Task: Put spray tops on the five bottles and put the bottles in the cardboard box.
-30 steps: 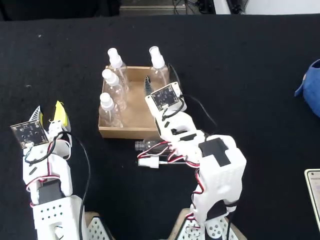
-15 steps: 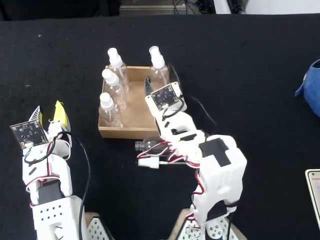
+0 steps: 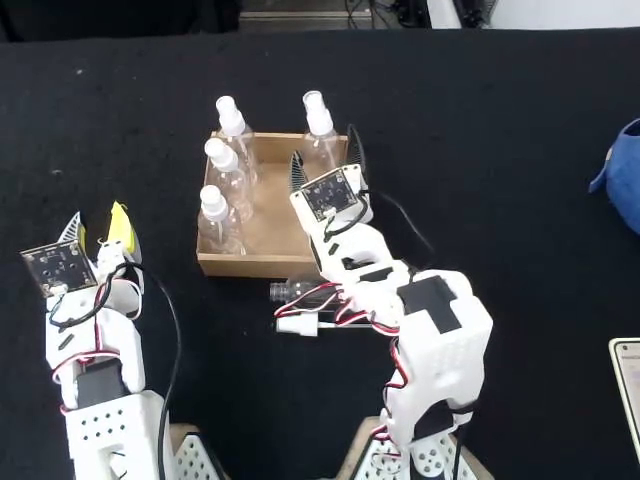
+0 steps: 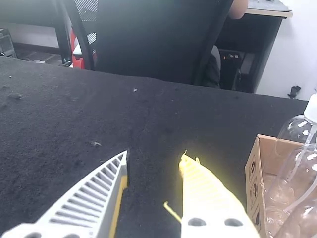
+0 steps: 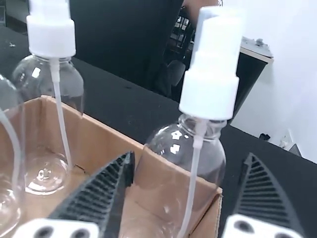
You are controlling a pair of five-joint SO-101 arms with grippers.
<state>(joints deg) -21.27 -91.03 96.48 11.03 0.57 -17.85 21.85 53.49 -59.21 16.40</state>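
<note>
- Right gripper is the tool I'm working with. Its jaws stand apart, one on each side of the rear bottle, clamping nothing.
- That bottle stands upright in a far corner of the cardboard box with its spray top on. Three more capped bottles stand along the box's opposite side.
- Fifth bottle lies on its side on the table, just in front of the box and under my right arm. What looks like a loose spray top lies beside it.
- I judge these bottles empty, light, smooth clear plastic that will slip or tip easily. I'd take hold across the round body, not the top.
- Left gripper hangs over the table with its fingers parted, well apart from the box.
- My right wrist view gives the dip tube inside the bottle and the gap to each jaw. The high view gives the lying bottle and the whole box layout.
</note>
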